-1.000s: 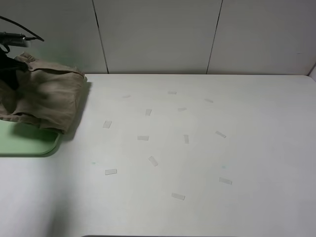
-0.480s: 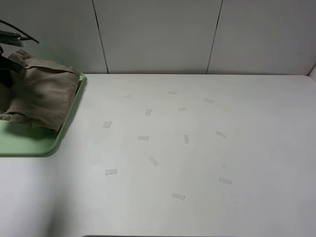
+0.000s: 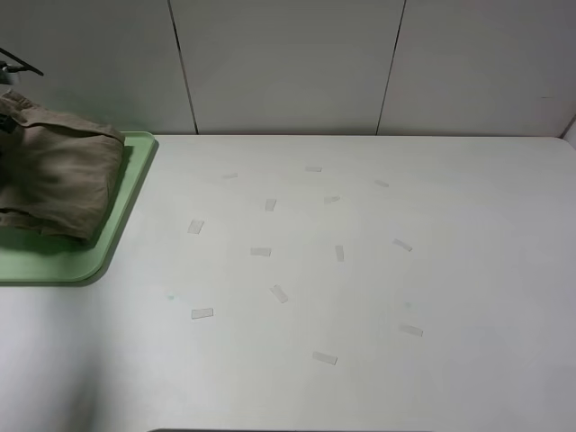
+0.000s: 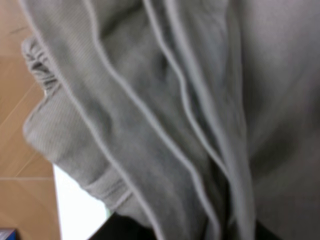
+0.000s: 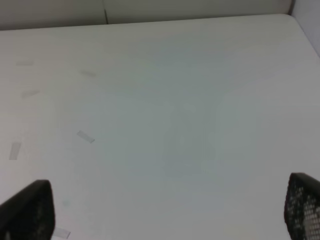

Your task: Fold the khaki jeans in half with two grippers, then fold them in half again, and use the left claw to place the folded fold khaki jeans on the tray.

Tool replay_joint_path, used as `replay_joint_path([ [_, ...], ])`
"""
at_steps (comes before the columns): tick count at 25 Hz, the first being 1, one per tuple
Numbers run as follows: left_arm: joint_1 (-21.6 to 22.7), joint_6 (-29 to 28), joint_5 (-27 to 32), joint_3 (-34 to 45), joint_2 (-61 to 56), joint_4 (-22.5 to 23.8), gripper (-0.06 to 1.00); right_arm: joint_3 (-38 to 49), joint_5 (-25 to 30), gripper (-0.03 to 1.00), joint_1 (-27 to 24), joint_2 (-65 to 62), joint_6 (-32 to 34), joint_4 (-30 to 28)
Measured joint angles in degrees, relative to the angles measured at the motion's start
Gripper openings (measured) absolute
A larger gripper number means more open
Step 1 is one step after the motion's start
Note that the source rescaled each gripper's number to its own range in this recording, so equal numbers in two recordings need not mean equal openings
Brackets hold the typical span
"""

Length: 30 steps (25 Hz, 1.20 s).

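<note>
The folded khaki jeans (image 3: 58, 171) hang over the pale-green tray (image 3: 54, 265) at the far left, their lower edge resting on it and their upper corner pulled up toward the frame's edge. Only a black cable (image 3: 20, 65) and small grey and black parts of the left arm show there. In the left wrist view the jeans (image 4: 165, 115) fill most of the frame in close folds and hide the fingers; the cloth moves with this arm. My right gripper (image 5: 165, 210) is open and empty above the bare table, with its fingertips (image 5: 30, 207) far apart. It is out of the exterior view.
The white table (image 3: 450, 225) carries several small pieces of clear tape (image 3: 279, 293) scattered around its middle. A panelled wall (image 3: 288, 63) stands behind it. The tray lies at the table's left edge.
The jeans have moved left with the left arm, from overhanging the tray's right rim to lying fully over the tray. The right rim now shows.
</note>
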Motion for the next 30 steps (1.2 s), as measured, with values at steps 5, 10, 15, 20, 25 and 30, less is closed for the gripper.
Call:
replay_joint_path([
  [5, 0.0, 0.14, -1.11, 0.0, 0.0, -4.04, 0.19, 0.0, 0.0, 1.0, 0.0, 0.0, 0.0, 0.0],
  [10, 0.0, 0.14, -1.11, 0.0, 0.19, -4.66, 0.19, 0.0, 0.0, 1.0, 0.0, 0.0, 0.0, 0.0],
  [15, 0.04, 0.26, -1.01, 0.0, 0.54, -4.81, 0.36, 0.0, 0.0, 1.0, 0.0, 0.0, 0.0, 0.0],
  [20, 0.04, 1.97, -2.0, 0.0, 0.54, -5.43, 0.92, 0.0, 0.0, 1.0, 0.0, 0.0, 0.0, 0.0],
  [25, 0.04, 2.1, -2.52, 0.0, 0.54, -5.74, 0.99, 0.0, 0.0, 1.0, 0.0, 0.0, 0.0, 0.0],
  [30, 0.04, 2.1, -2.64, 0.0, 0.54, -5.97, 1.0, 0.0, 0.0, 1.0, 0.0, 0.0, 0.0, 0.0],
])
